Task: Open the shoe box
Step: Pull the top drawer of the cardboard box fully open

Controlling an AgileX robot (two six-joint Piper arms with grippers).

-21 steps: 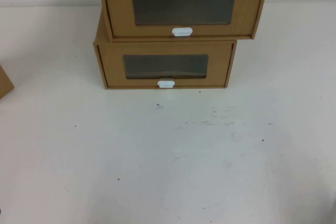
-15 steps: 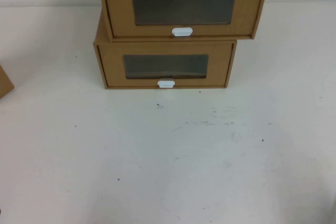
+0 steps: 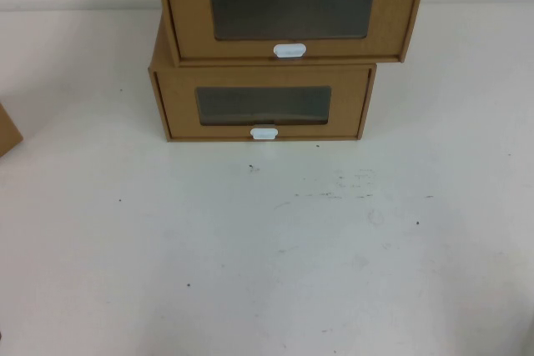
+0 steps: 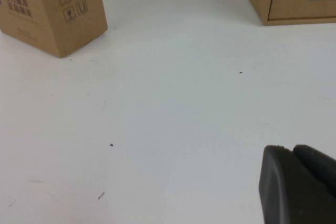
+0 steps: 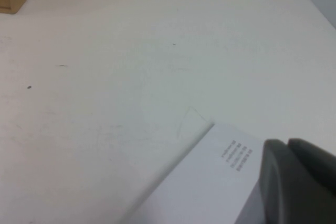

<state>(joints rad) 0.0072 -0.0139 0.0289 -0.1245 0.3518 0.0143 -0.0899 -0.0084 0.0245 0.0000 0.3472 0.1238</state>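
High view: two brown shoe boxes sit stacked at the far side of the white desk (image 3: 267,248), the upper shoe box (image 3: 292,10) set slightly to the right over the lower shoe box (image 3: 263,106); each front, closed, carries a dark window and a small white pull, the upper tab (image 3: 289,51) and the lower tab (image 3: 264,132), at its bottom middle; neither arm shows here. Left wrist view: the left gripper (image 4: 292,156) hovers low over bare desk, well apart from the boxes, with a carton (image 4: 50,9) standing farther off; whether it is spread or pressed together cannot be told. Right wrist view: the right gripper (image 5: 287,150) hangs pressed together, pinching nothing, above a printed sheet (image 5: 210,182). The cardboard looks light and stiff, likely to slide if tugged hard; a tab seems the one sound hold, the window too flimsy to press.
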